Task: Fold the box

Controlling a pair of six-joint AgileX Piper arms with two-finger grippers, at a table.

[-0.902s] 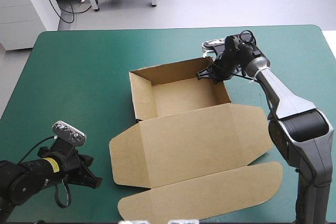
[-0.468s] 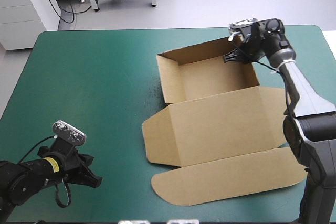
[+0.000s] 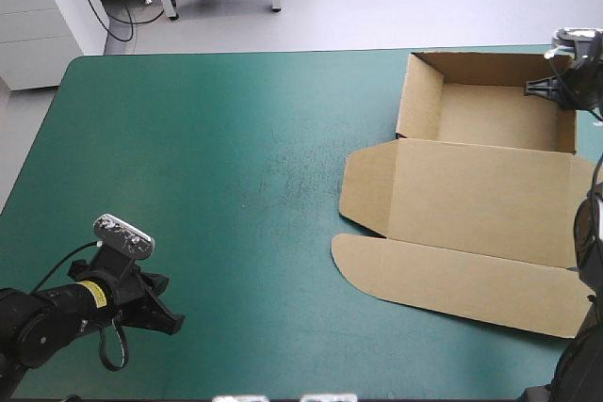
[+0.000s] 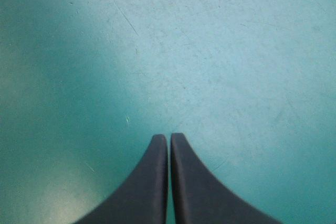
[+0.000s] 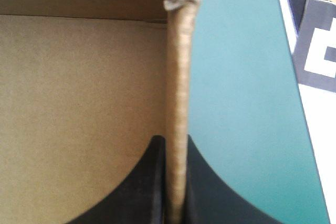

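The brown box (image 3: 471, 176) lies at the table's right side as an open tray with its lid (image 3: 462, 237) spread flat toward the front. My right gripper (image 3: 549, 88) is shut on the tray's right wall near the far right corner. In the right wrist view the wall's edge (image 5: 178, 98) runs up between the black fingers (image 5: 151, 182), with the tray's floor (image 5: 79, 103) on one side and the teal-green cover (image 5: 236, 103) on the other. My left gripper (image 4: 169, 139) is shut with nothing in it, low over the bare cover near the front left corner (image 3: 168, 321).
The box's right side stops short of the table's right edge (image 3: 595, 91). Beyond that edge, papers (image 5: 315, 45) lie on a white surface. A white cabinet (image 3: 42, 7) stands past the far left corner.
My right gripper has dragged the box from the table's middle to the far right, turning it somewhat. The left arm has not moved.
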